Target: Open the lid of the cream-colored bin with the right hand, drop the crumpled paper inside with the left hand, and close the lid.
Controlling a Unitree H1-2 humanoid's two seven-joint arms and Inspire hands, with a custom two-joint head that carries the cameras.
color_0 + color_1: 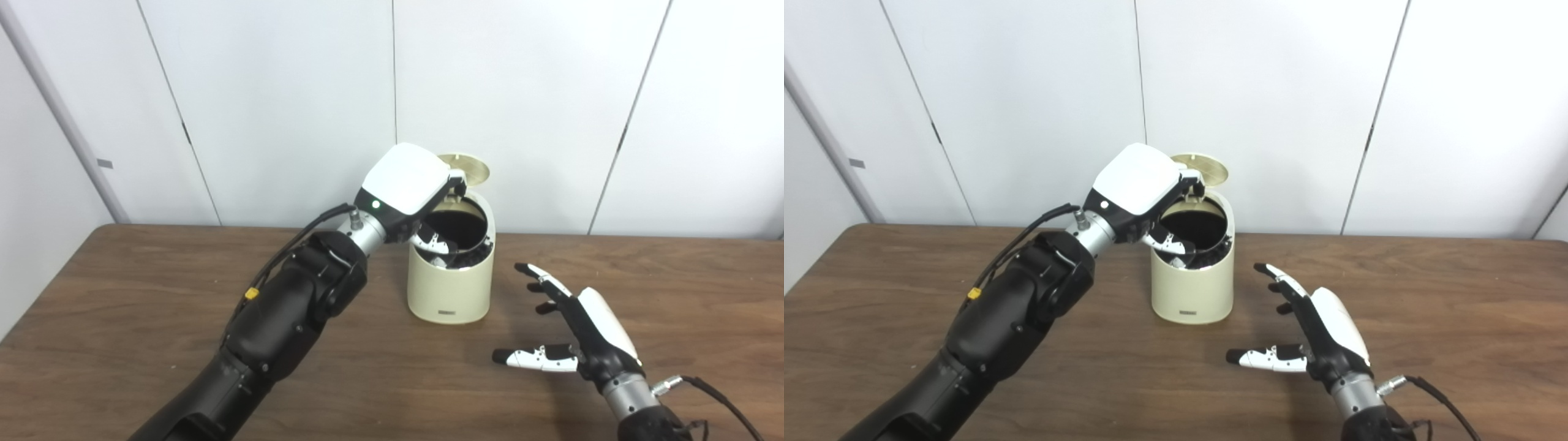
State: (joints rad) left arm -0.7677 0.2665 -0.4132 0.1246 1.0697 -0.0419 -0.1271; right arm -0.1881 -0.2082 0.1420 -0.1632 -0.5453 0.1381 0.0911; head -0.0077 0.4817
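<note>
On our left, our left hand (409, 191) hangs directly over the mouth of the cream-colored bin (450, 288), palm down, with its fingers (433, 240) curled down past the rim into the dark opening. A pale scrap shows just under those fingertips, low inside the bin, which may be the crumpled paper (438, 261); we cannot tell whether the fingers are clamped on it or have let go, so the hand's hold is unclear. The lid (470, 166) stands tipped up and back at the far side of the bin, just behind our left hand. The bin sits upright on the wooden table (153, 288). To the right, our right hand (576, 331) rests apart from the bin, empty, fingers and thumb spread wide, pointing toward the bin's near right side. We judge that closing turns on this: the lid lies up and to the far left of the right hand, and the left hand sits between the lid and the bin's mouth.
</note>
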